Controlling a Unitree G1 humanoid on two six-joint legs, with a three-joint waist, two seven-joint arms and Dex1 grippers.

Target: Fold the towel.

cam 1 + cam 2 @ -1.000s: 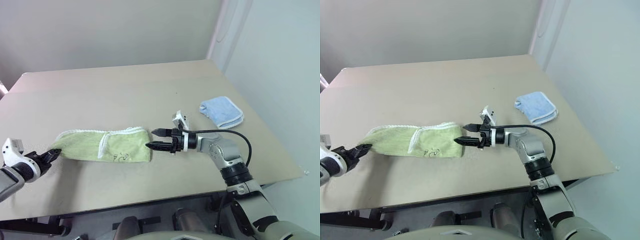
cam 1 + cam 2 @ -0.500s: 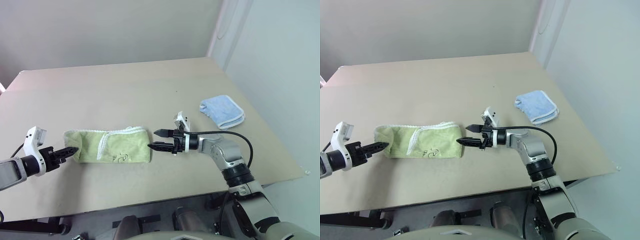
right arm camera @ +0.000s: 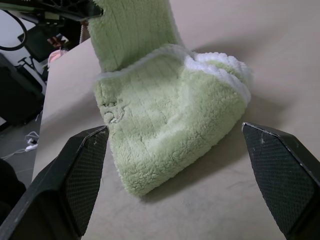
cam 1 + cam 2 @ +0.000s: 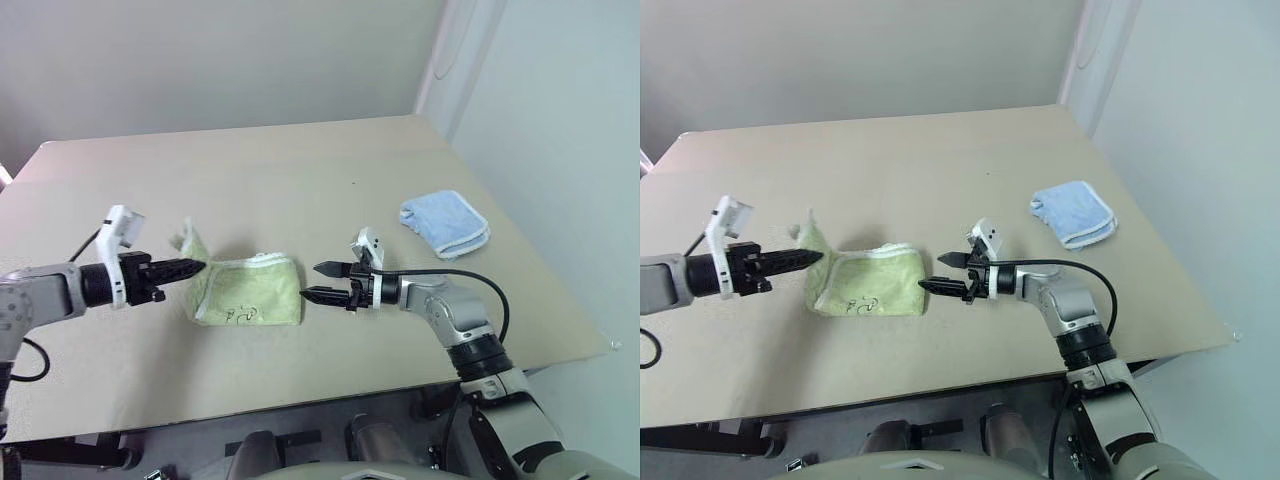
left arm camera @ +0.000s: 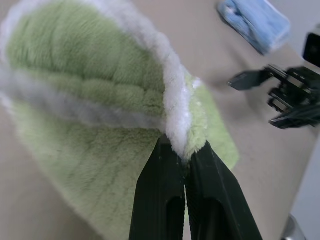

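Where the left gripper pinches the towel, its raised fold hides the underside; right gripper spread.

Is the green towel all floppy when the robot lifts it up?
Probably yes. The green towel bends upward where the left gripper pinches its end, while the rest stays slumped on the table. It looks fluffy and light, so it likely won't slip from the shut jaws easily.

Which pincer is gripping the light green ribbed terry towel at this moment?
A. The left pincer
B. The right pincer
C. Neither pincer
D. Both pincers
A: the left pincer is shut on the white-trimmed edge of the light green ribbed terry towel, while the right pincer stands open just beside it.
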